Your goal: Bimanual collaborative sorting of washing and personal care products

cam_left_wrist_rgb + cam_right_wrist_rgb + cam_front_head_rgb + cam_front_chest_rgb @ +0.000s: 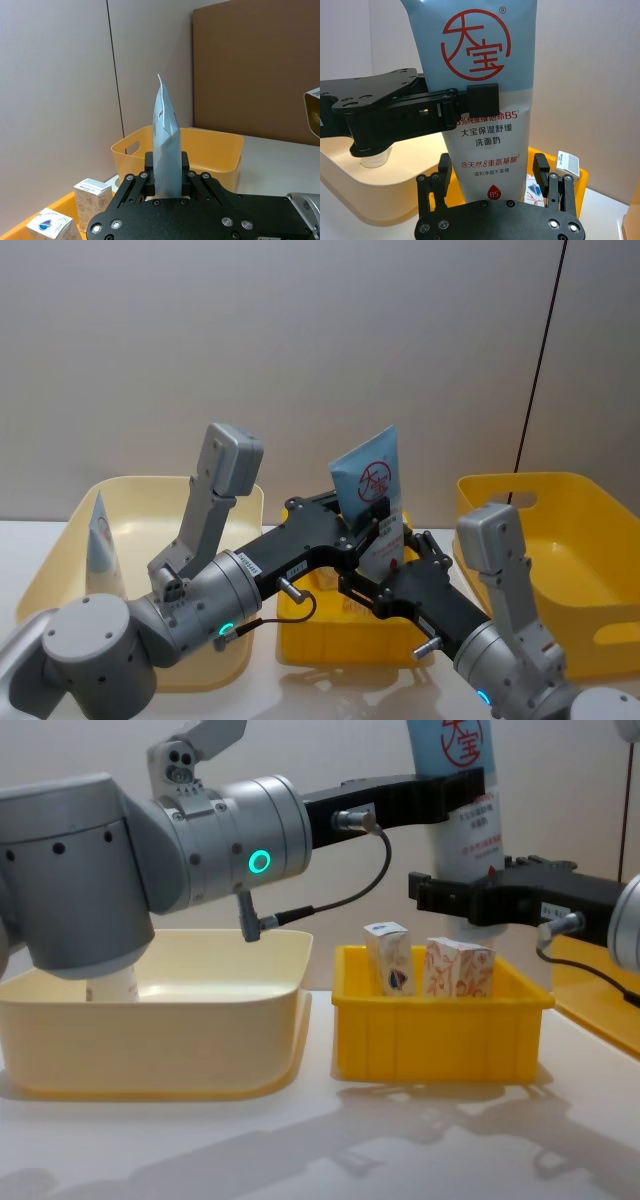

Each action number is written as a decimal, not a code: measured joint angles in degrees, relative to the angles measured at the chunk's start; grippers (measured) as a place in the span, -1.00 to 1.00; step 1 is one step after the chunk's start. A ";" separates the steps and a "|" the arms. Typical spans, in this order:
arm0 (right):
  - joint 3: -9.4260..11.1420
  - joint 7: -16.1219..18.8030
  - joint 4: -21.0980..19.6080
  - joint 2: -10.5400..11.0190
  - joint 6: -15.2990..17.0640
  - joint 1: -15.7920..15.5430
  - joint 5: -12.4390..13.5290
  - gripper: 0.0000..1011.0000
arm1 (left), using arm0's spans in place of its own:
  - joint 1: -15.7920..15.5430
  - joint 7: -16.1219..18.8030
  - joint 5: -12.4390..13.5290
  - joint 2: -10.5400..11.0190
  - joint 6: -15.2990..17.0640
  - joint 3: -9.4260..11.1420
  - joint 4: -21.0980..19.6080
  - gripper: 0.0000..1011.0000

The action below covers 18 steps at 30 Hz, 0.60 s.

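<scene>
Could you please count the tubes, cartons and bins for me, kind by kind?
Squeeze tubes: 2, one shut in the left gripper, with the right gripper open around its lower end, one standing in the cream bin.
Cartons: 2, both in the small yellow bin.
Bins: 3, counting the large yellow bin.
Total: 7.

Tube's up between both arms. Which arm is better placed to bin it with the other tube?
Left, likely. The left pincer is shut on the tube; the right pincer stands open around its lower part. The other tube stands in the cream bin on the robot's left.
</scene>
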 joint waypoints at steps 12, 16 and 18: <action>0.73 1.34 -2.20 1.23 1.80 -1.31 0.11 0.99 | 0.00 0.00 0.00 0.00 0.00 0.00 0.00 -0.49; 0.93 1.84 -2.82 1.57 2.51 -1.62 0.26 0.99 | 0.00 0.00 0.00 -0.01 0.00 0.00 0.00 -0.49; 1.00 2.06 -2.97 1.65 2.79 -1.68 0.33 0.99 | 0.00 0.00 0.00 0.00 0.00 0.00 0.00 -0.49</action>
